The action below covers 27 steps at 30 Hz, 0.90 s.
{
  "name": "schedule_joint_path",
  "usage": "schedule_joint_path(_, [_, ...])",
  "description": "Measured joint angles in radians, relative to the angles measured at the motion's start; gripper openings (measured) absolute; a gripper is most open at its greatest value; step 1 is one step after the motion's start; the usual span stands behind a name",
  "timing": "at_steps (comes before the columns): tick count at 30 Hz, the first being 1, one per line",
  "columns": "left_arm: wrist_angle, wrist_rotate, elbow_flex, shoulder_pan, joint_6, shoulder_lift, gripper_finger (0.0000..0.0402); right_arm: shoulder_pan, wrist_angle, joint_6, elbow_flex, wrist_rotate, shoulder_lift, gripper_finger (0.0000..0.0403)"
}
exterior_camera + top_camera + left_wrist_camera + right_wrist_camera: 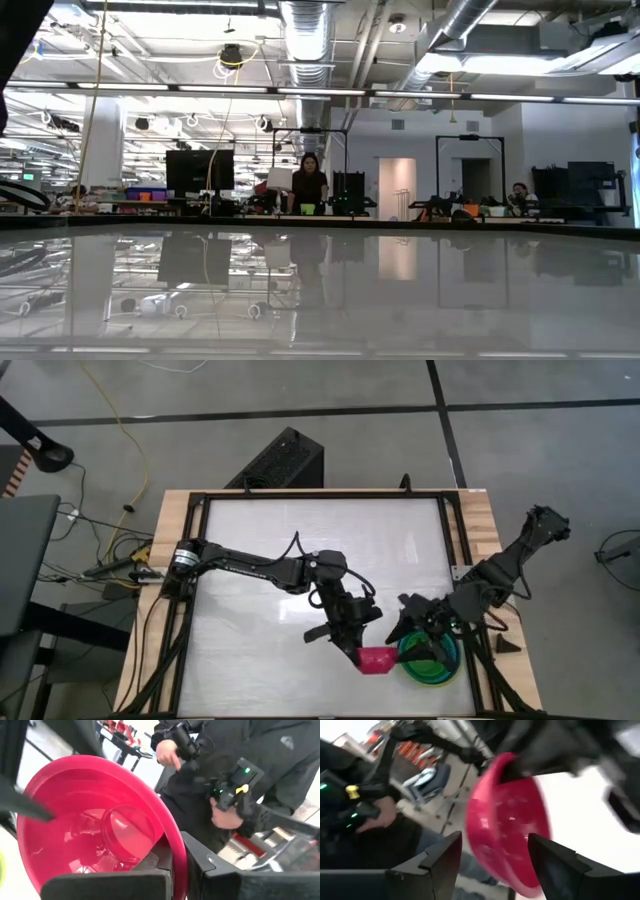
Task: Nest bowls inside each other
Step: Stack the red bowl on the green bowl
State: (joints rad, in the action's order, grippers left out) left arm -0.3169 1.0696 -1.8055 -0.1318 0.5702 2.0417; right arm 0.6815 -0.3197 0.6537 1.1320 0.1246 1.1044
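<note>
The small magenta bowl hangs tipped on its side near the table's front edge, with my left gripper shut on it. Just right of it stands a stack of bowls: a large lime green one with a teal one inside. My right gripper hovers open over the stack's far left edge. In the right wrist view its fingers stand wide apart, and the magenta bowl shows beyond them, untouched. The low view shows neither arm. My left gripper pinches the magenta bowl's rim, one finger inside the bowl and one outside. The fingers come about level, slanting from the table's left and far side. The bowl is lifted clear and tipped on edge, its hollow facing back along the gripper.
A person in dark clothes holding hand controllers stands beyond the table's front edge. A black frame runs round the white table top, with bare surface at the left and far side. A small dark wedge lies on the wooden right border.
</note>
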Motion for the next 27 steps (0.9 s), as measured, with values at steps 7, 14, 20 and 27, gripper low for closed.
schedule_joint_path(7, [-0.105,0.032,0.001,0.005,0.085,0.024,0.0000,-0.019,0.103,-0.004,0.000,-0.191,0.074,0.0190])
schedule_joint_path(14, [-0.151,-0.004,0.001,0.013,0.092,0.026,0.0015,-0.017,0.147,-0.098,0.003,-0.245,0.083,0.0066])
schedule_joint_path(20, [-0.137,-0.126,0.001,0.029,0.119,0.024,0.0083,-0.016,0.127,-0.051,0.001,-0.233,0.085,0.0035])
schedule_joint_path(27, [-0.193,-0.230,0.001,0.097,0.144,0.019,0.0155,-0.008,-0.009,0.008,-0.003,-0.161,0.089,0.0035])
